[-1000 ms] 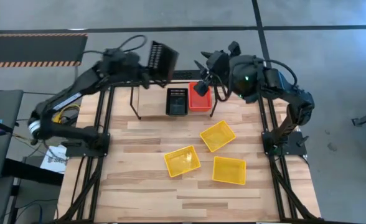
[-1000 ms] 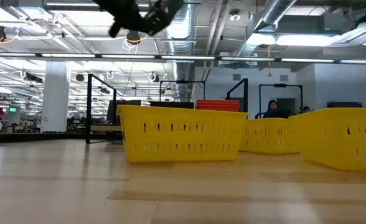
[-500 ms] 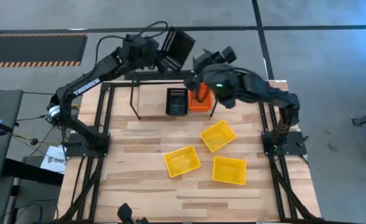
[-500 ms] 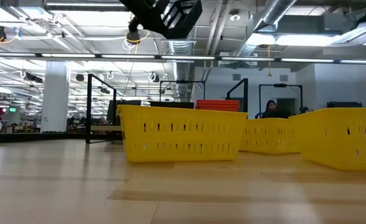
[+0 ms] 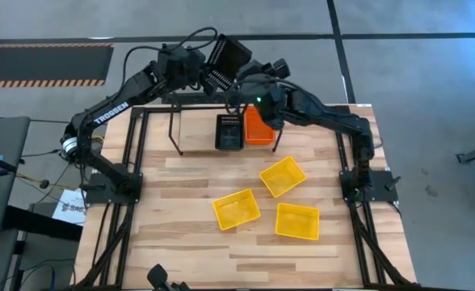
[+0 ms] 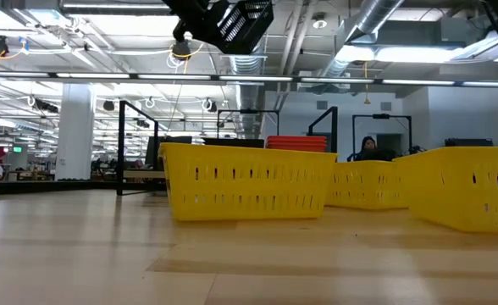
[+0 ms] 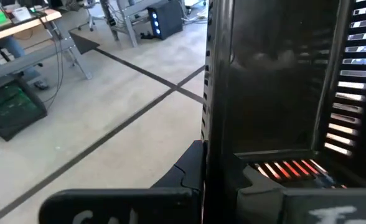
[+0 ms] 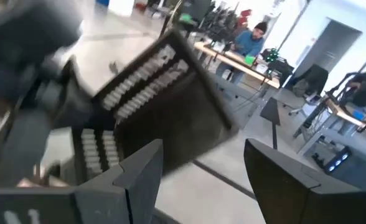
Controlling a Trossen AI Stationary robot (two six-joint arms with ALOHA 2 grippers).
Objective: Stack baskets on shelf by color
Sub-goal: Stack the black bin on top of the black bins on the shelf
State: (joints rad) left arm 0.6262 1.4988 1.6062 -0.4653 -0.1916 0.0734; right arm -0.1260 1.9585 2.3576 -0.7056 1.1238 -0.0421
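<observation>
While I hold the left tool (image 5: pixel 207 71) clamped on a black basket (image 5: pixel 228 63) high above the back of the shelf (image 5: pixel 197 129), the right tool (image 5: pixel 239 86) has swung across from the red stack (image 5: pixel 259 126) and now sits just beside that raised basket, fingers apart. A second ago the basket hung further left and the right arm was busy over the red baskets. I read this as a handover or a two-arm steadying. On the shelf another black basket (image 5: pixel 230 133) waits beside the red one, so the lifted basket belongs there. Three yellow baskets (image 5: pixel 283 177) lie untouched on the counter (image 5: pixel 189 242), meaning the yellow pile is not started.
</observation>
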